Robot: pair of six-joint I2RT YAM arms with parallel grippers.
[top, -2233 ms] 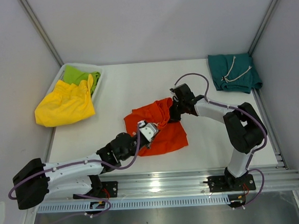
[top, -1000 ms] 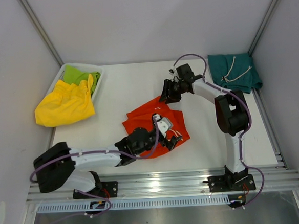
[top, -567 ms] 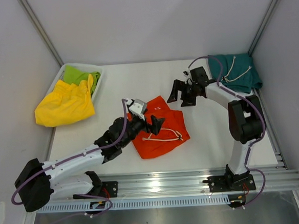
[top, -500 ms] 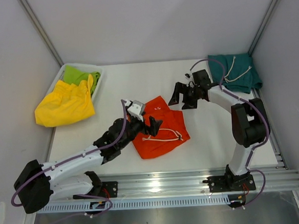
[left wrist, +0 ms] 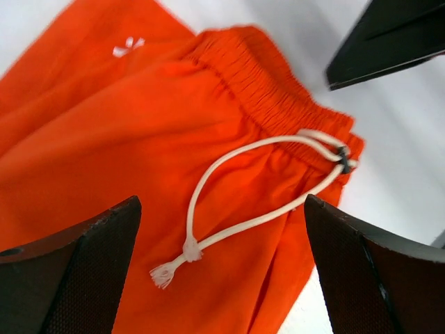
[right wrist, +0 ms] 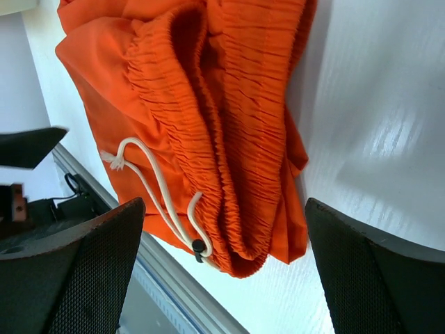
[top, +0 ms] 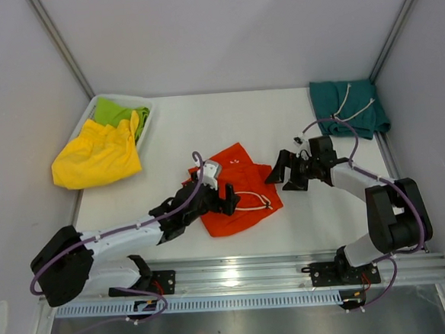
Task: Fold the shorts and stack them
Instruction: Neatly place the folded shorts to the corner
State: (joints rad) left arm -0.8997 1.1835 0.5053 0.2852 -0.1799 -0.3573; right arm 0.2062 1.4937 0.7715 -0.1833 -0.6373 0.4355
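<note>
The right gripper [right wrist: 224,205] has moved away to the right, just beside the folded orange shorts [top: 245,211]; the left gripper [left wrist: 221,209] hangs over them; both are wide apart, holding nothing; teal shorts [top: 348,111] lie in the white table [top: 205,130] far right corner; grey walls [top: 220,29] around.

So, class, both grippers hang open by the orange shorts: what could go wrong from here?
1. The loose white drawstring lies looped on top of the bright orange shorts, under the open left gripper; a finger could snag it and pull the fold apart.
2. The open right gripper faces the bunched waistband; pinching only some layers might unfold the pair on the way to the teal shorts.
</note>
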